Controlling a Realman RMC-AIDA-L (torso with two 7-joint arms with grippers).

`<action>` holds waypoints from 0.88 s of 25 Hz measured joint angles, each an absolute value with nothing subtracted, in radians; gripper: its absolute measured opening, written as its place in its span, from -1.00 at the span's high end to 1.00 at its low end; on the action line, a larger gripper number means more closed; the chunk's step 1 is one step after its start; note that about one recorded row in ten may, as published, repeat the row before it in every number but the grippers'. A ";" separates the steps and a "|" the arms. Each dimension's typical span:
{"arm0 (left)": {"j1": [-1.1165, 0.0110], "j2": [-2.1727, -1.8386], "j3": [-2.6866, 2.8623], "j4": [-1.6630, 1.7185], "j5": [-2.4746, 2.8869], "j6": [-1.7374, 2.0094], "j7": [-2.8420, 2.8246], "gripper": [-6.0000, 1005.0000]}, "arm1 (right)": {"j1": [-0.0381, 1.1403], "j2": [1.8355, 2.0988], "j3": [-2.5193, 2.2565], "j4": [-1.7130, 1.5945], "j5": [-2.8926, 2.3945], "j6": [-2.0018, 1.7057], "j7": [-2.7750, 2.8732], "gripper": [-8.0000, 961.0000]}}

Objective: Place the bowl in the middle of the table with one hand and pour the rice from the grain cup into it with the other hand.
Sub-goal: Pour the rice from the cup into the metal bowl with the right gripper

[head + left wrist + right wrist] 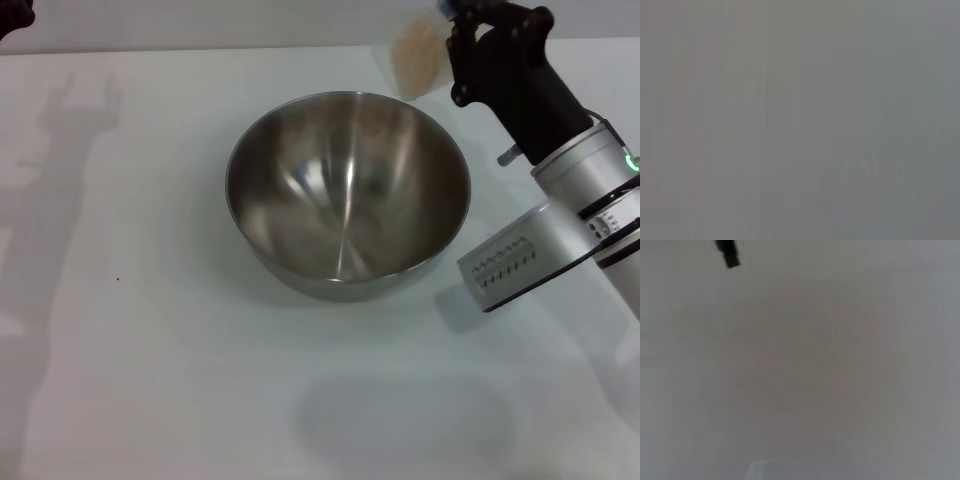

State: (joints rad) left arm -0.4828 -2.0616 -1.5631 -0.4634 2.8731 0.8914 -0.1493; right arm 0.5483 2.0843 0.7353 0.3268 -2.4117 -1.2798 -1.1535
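Observation:
The steel bowl (348, 193) stands upright and empty in the middle of the white table (150, 380). My right gripper (462, 30) is above and behind the bowl's far right rim, shut on the clear grain cup (418, 55). The cup is tilted toward the bowl with pale rice (420, 50) inside it. No rice shows in the bowl. My left gripper (12, 18) is only a dark tip at the far left top corner. The left wrist view shows plain grey. The right wrist view shows a blurred pale surface and a small dark piece (728, 252).
The right arm's silver forearm (580, 215) hangs over the table to the right of the bowl. Arm shadows lie on the table at the left and front.

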 joint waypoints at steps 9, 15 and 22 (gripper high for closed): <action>-0.480 -2.062 -1.563 -0.465 2.873 0.893 -0.155 -0.05 | 0.571 2.081 0.736 0.319 -2.465 -1.273 -1.275 0.94; -0.480 -2.064 -1.563 -0.465 2.873 0.894 -0.155 -0.05 | 0.580 2.079 0.740 0.314 -2.522 -1.277 -1.344 0.94; -0.483 -2.065 -1.563 -0.464 2.873 0.894 -0.155 -0.05 | 0.594 2.078 0.745 0.294 -2.560 -1.283 -1.392 0.93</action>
State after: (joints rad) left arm -0.4833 -2.0647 -1.5631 -0.4639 2.8729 0.8943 -0.1550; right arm 0.5935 2.0782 0.7450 0.2937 -2.5601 -1.2831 -1.3916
